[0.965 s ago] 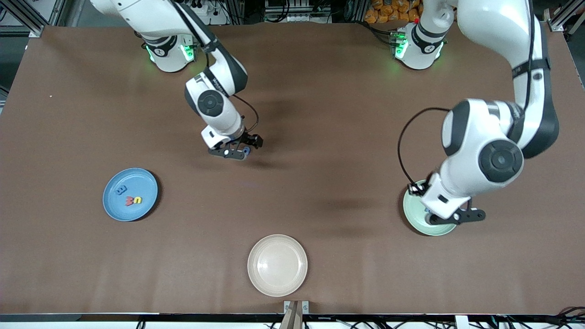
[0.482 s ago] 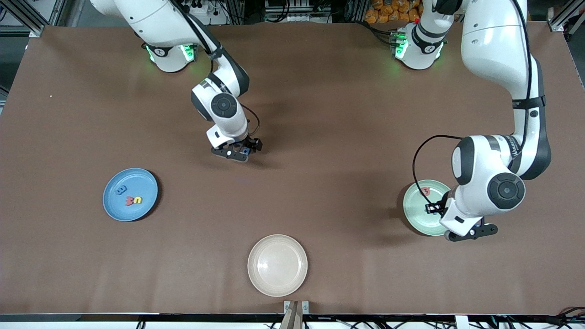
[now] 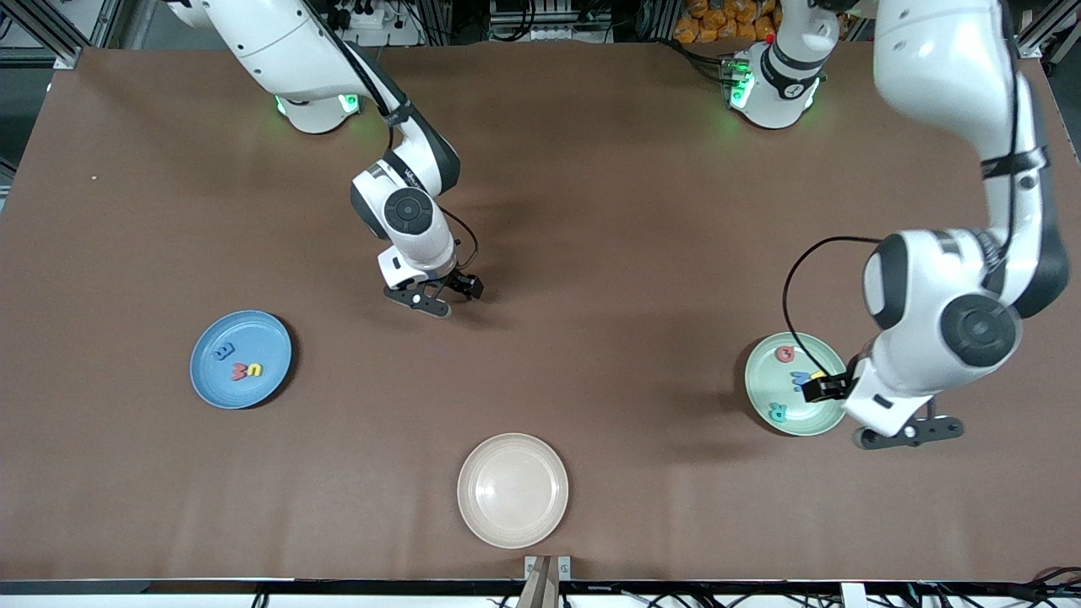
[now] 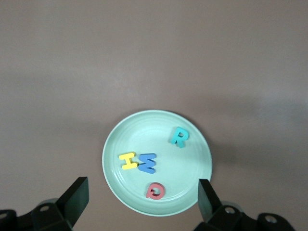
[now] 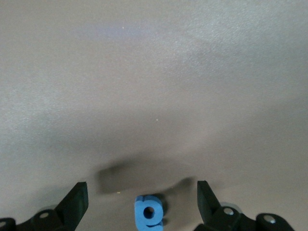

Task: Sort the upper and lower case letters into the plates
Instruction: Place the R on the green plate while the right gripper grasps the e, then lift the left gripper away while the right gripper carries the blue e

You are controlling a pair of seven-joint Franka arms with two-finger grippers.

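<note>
Even overhead light, soft arm shadows on the table [image 3: 591,355]; wrist views slightly hazy.

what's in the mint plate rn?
Mint plate holds four letters: teal R, yellow H, blue letter, red one. None covered in the left wrist view.

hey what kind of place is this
Likely a robotics lab: two arms bolted to a brown table, aluminium framing and cables along its edge, plus toy letters sorted into plates.
</note>
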